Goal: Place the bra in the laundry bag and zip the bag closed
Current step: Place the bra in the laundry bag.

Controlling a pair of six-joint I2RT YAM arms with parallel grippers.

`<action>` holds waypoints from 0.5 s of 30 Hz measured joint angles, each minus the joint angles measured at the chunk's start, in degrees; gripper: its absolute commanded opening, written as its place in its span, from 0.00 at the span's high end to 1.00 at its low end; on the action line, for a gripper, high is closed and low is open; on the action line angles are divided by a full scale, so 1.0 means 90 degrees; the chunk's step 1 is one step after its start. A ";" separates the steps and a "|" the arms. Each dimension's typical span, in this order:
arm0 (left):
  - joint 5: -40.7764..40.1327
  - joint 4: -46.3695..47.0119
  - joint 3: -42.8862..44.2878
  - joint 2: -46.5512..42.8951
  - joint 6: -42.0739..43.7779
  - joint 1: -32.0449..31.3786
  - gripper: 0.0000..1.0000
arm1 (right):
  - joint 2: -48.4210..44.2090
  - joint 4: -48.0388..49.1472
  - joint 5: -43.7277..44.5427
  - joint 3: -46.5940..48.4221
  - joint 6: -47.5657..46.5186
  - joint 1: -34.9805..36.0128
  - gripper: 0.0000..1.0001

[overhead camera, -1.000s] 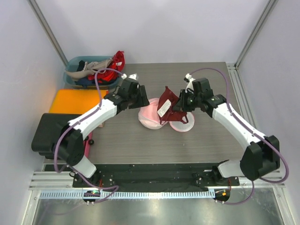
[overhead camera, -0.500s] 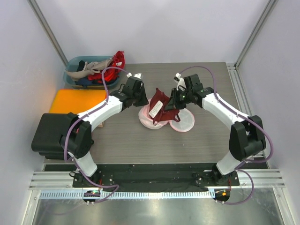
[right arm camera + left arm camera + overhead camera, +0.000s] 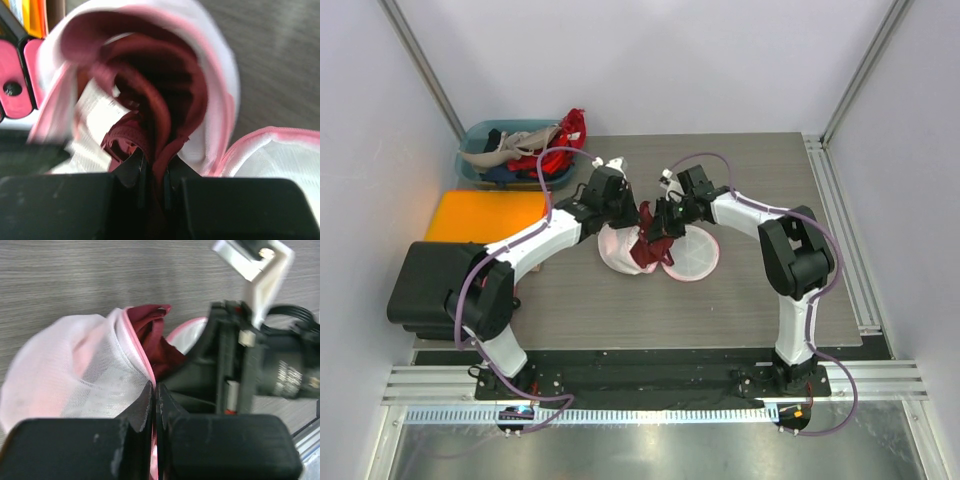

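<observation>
The laundry bag point(image 3: 616, 250), a white mesh pouch with pink zip trim, lies open at mid-table, its flap point(image 3: 698, 256) spread to the right. The dark red bra point(image 3: 645, 248) hangs into its mouth. My left gripper point(image 3: 631, 214) is shut on the bag's pink rim point(image 3: 142, 357), holding that edge up. My right gripper point(image 3: 661, 222) is shut on the bra point(image 3: 167, 95), right over the opening. In the right wrist view the bag's white wall point(image 3: 220, 85) curves round the bra. The left wrist view shows the bra point(image 3: 152, 340) just inside the mesh point(image 3: 75, 370).
A teal bin point(image 3: 478, 135) of clothes stands at the back left. An orange pad point(image 3: 480, 215) and a black box point(image 3: 425, 285) lie along the left side. The two wrists are nearly touching over the bag.
My left gripper has shut on the bag's rim. My right arm has swung left and down, bringing the bra from above the flap into the bag's mouth.
</observation>
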 measured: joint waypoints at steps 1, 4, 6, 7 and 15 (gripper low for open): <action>0.0007 0.0027 -0.0017 0.0000 -0.0007 -0.0022 1.00 | 0.0092 0.0070 0.0000 0.0012 0.0044 0.0000 0.99; 0.0007 0.0095 -0.0114 0.0000 -0.0029 -0.0053 0.86 | 0.0219 0.0194 0.0000 0.0012 0.0206 -0.0007 0.99; -0.0044 0.0097 -0.0187 -0.0012 -0.0032 -0.0056 0.68 | 0.0216 0.0250 0.0000 0.0012 0.0260 -0.0012 0.99; -0.0058 0.0083 -0.0211 -0.0022 -0.0022 -0.0053 0.61 | 0.0216 0.0313 -0.0005 0.0012 0.0289 -0.0007 0.99; -0.0517 -0.0107 -0.0391 -0.0974 0.0007 -0.0255 0.61 | 0.0216 0.0566 -0.0114 0.0012 0.0376 -0.0005 0.85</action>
